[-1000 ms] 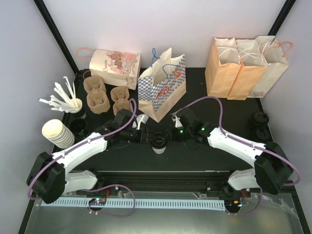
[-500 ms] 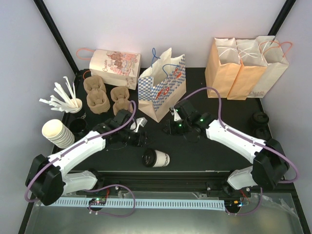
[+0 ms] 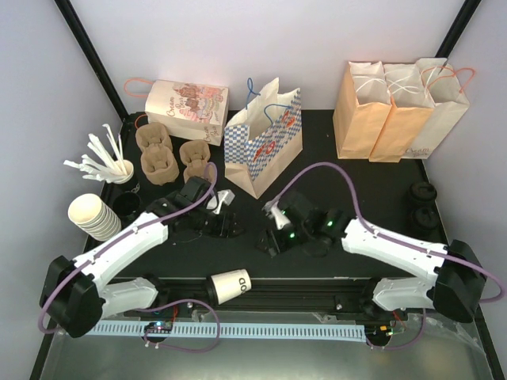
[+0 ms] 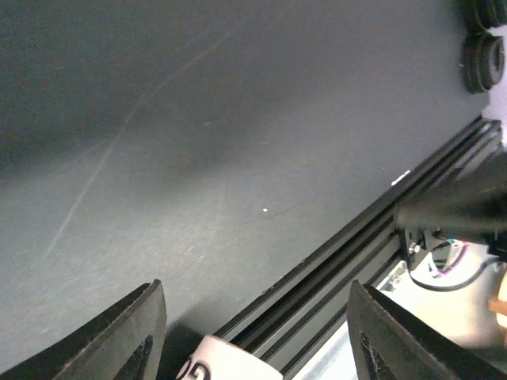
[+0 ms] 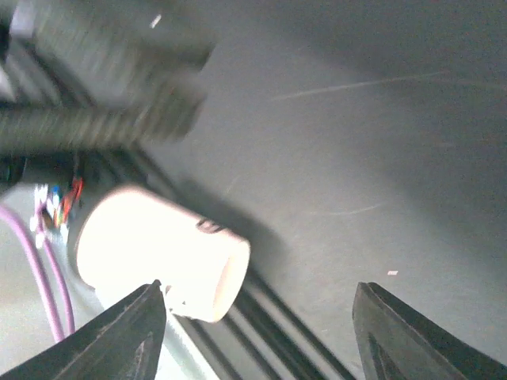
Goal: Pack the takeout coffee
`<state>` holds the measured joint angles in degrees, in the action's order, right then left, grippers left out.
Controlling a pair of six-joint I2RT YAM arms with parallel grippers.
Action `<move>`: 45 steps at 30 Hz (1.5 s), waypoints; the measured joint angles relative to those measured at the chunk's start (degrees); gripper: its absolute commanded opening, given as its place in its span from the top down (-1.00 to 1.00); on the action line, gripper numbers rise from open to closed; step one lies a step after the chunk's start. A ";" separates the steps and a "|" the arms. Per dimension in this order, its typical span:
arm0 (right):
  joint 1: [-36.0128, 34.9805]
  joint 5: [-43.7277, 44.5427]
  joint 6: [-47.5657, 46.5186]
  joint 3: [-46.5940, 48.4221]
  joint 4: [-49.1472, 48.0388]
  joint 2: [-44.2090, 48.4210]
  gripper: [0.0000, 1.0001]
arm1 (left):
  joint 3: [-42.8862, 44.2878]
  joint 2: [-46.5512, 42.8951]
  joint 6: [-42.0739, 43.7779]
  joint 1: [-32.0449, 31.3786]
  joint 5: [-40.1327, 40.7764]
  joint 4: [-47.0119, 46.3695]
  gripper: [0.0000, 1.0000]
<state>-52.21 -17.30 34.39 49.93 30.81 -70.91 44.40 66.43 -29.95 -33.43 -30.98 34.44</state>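
One takeout coffee (image 3: 230, 285), a white cup with black print and a dark lid, lies on its side on the black rail at the table's near edge. Nothing holds it. My left gripper (image 3: 226, 227) hovers open over the dark mat, behind and above the cup. The left wrist view shows only the cup's white edge (image 4: 230, 362) low between the spread fingers of the left gripper (image 4: 253, 305). My right gripper (image 3: 268, 242) is open too, right of the cup and behind it. In the right wrist view the cup (image 5: 158, 253) lies by the left finger, untouched by the right gripper (image 5: 257, 305).
A blue-checked bag (image 3: 265, 146) stands at back centre and a pink-printed bag (image 3: 188, 101) at back left. Three plain paper bags (image 3: 396, 107) stand at back right. Brown carriers (image 3: 162, 154), a stack of white cups (image 3: 93, 215) and cutlery (image 3: 103, 162) are at left. Black lids (image 3: 422, 204) sit at right.
The cup stood between both grippers, tipped over, and rolled to the near rail. Both grippers opened. The right gripper swung nearer and to the left.
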 measured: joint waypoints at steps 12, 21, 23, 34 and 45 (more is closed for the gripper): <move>-14.14 4.09 -26.93 -8.02 -17.92 2.47 -1.00 | 3.74 -11.67 2.60 9.20 11.02 11.04 -0.63; -15.47 -1.42 -50.27 -2.60 -21.70 -2.91 -1.00 | 6.82 -18.25 3.89 11.32 14.75 15.30 -0.66; -17.29 -1.75 -54.84 -0.61 -20.55 -5.33 -1.00 | 6.84 -18.80 4.04 11.41 15.19 15.93 -0.66; -26.36 1.86 -64.92 3.96 -15.80 -16.17 -1.00 | 7.13 -18.80 5.35 13.88 16.76 18.49 -0.70; -28.04 10.25 -61.02 4.90 -17.09 -22.99 -1.00 | 8.07 -18.84 7.58 17.88 17.73 19.87 -0.71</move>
<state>-80.25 -7.05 -26.63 54.83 13.72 -93.91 52.47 47.59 -22.37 -15.55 -13.26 54.30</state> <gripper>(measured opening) 0.999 0.852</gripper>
